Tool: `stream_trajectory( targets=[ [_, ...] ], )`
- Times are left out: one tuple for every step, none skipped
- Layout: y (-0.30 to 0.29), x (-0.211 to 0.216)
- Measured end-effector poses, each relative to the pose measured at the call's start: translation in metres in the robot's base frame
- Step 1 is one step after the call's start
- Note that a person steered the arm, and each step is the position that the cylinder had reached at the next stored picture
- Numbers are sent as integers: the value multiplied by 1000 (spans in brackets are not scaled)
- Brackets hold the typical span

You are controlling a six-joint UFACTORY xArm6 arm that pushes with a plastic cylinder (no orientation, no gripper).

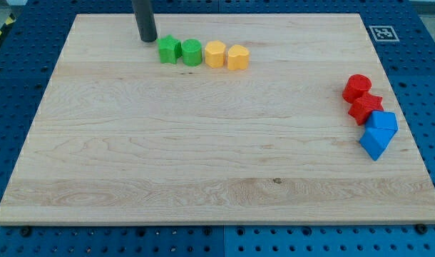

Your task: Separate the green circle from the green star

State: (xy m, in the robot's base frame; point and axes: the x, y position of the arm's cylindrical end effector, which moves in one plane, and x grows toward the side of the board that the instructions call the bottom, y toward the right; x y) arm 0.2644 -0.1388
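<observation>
The green star (169,49) and the green circle (192,52) sit side by side near the view's top, touching or nearly touching, the star on the left. My tip (147,39) is just left of and slightly above the green star, a small gap away. The dark rod rises out of the view's top.
A yellow hexagon (215,54) and a yellow heart-like block (237,57) continue the row to the right of the green circle. At the view's right are a red circle (357,87), a red star (366,108) and two blue blocks (379,133). The wooden board (203,157) lies on a blue pegboard.
</observation>
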Motion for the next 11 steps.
stream_trajectory(
  targets=[
    [0,0],
    [0,0],
    [0,0],
    [13,-6],
    [80,8],
    [102,42],
    [61,74],
    [10,106],
    [31,105],
    [87,98],
    [128,98]
  ],
)
